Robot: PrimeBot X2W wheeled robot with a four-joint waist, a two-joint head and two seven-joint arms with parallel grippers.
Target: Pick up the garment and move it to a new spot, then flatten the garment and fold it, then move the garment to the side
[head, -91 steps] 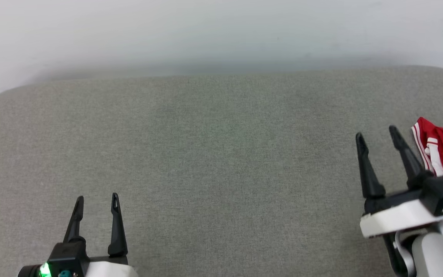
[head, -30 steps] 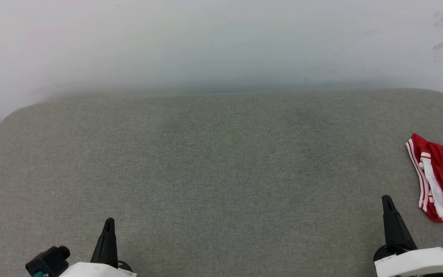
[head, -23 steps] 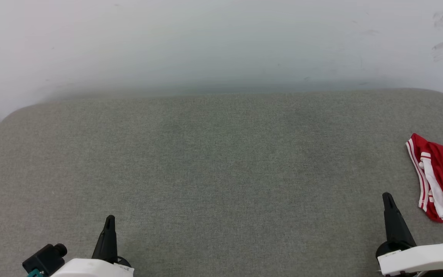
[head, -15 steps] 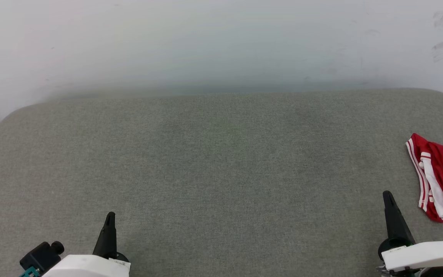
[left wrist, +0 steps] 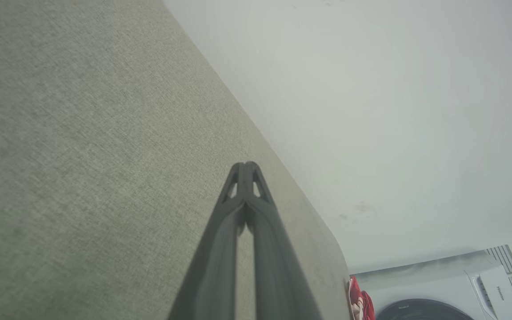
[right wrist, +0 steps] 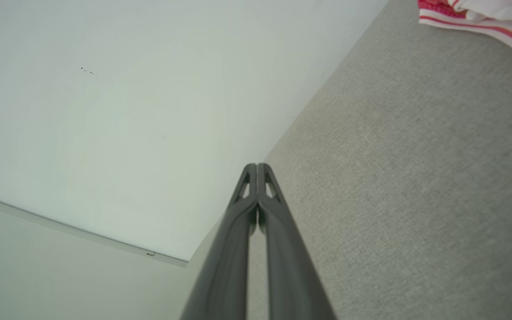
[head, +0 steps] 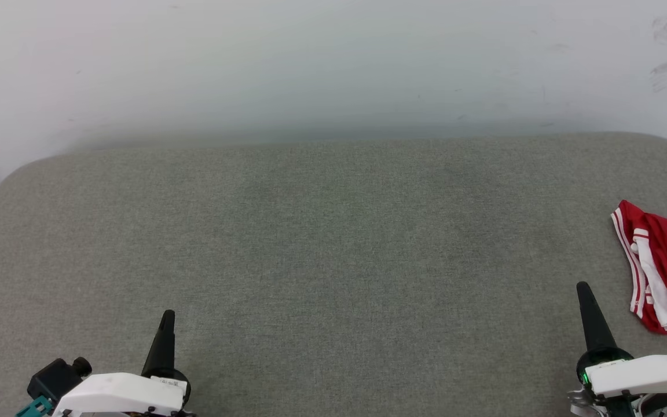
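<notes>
At the near edge of the grey fabric-covered worktop, the left end effector rises from the lower left of the head view. The right end effector rises from the lower right. Each shows as a single dark spike above its white wrist housing. In the left wrist view the left end effector has its two fingers pressed together along their length, with nothing between them. The right wrist view shows the same for the right end effector: tips touching and nothing held.

Further along the right side, the T-shirt lies folded on the worktop, cut off by the picture's right edge. It is red cloth over a white sleeve, with red-and-white striped trim facing the middle of the worktop. It sits to the right of the right end effector's tip and a little beyond it, near but apart, with bare grey fabric between them. It is well apart from the left end effector, across the whole worktop.

In the right wrist view the T-shirt is in the top right corner, off to one side of the fingers' line.

Beyond the worktop's rounded far edge stands a pale wall. The left wrist view catches a white washing machine past the worktop's far end.
</notes>
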